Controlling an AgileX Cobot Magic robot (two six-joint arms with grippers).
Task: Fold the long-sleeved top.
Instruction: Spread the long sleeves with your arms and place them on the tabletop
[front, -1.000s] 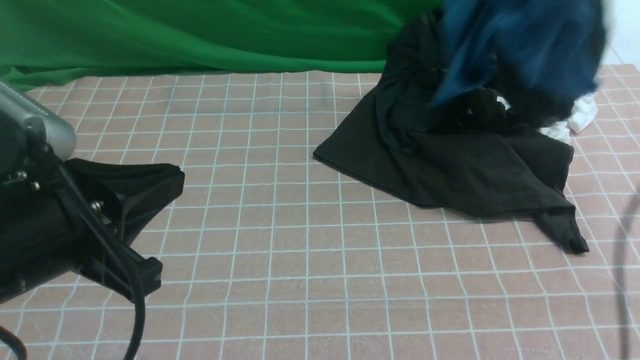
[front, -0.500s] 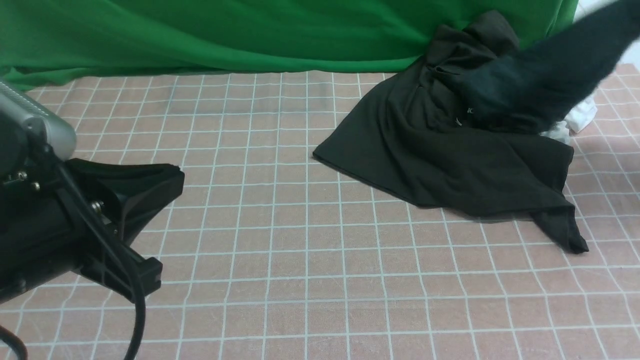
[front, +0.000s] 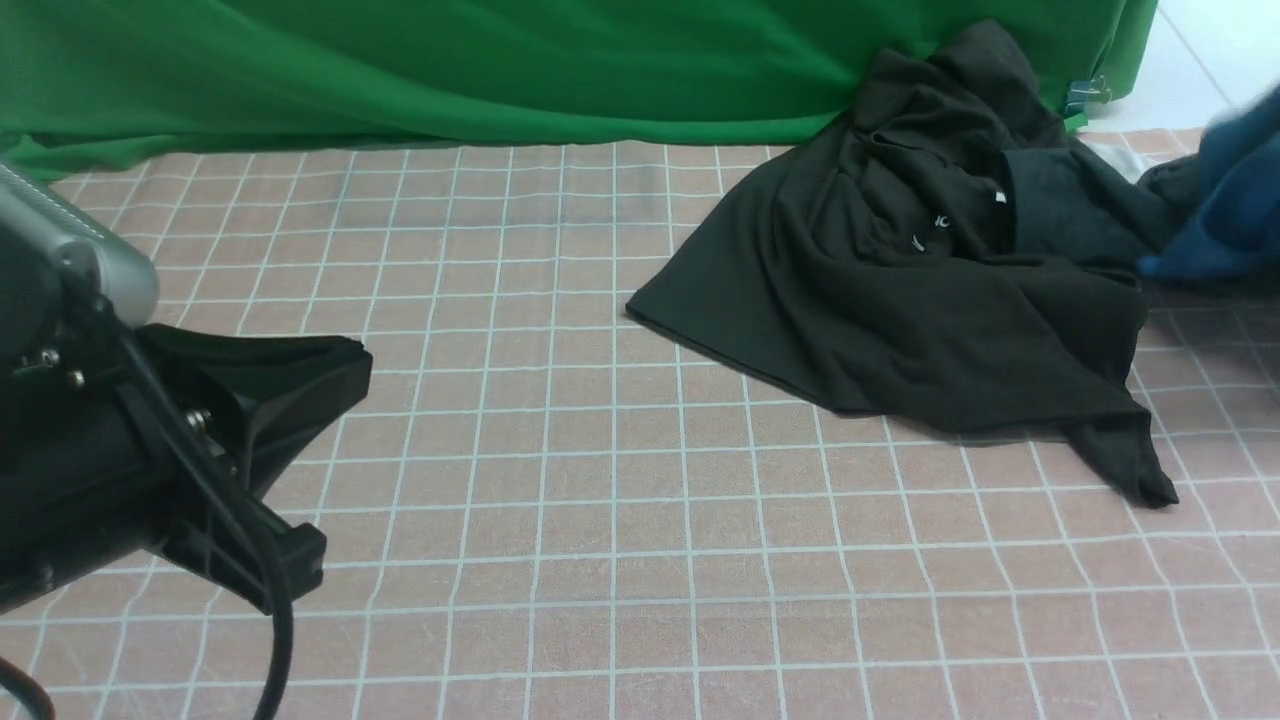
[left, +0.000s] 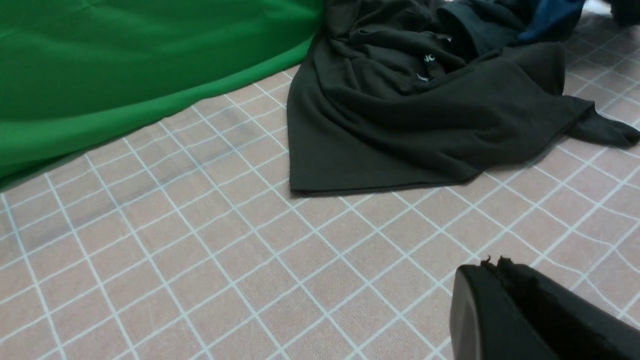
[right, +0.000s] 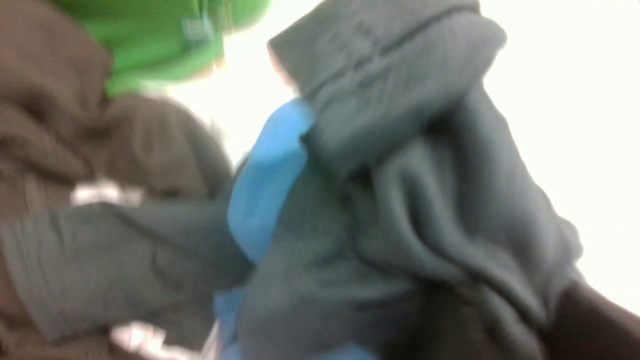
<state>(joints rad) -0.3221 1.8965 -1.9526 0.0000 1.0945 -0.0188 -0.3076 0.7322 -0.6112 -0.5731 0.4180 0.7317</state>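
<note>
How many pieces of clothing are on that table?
3: the black top mid-right, a grey one at its far right, a blue one at the right edge. More may be hidden.

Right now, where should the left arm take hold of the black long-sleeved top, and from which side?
Take the hem corner nearest the table's middle, coming in low from the robot's left. There the long-sleeved top lies flat with a clean edge. Its far right side is bunched up beside the blue garment.
</note>
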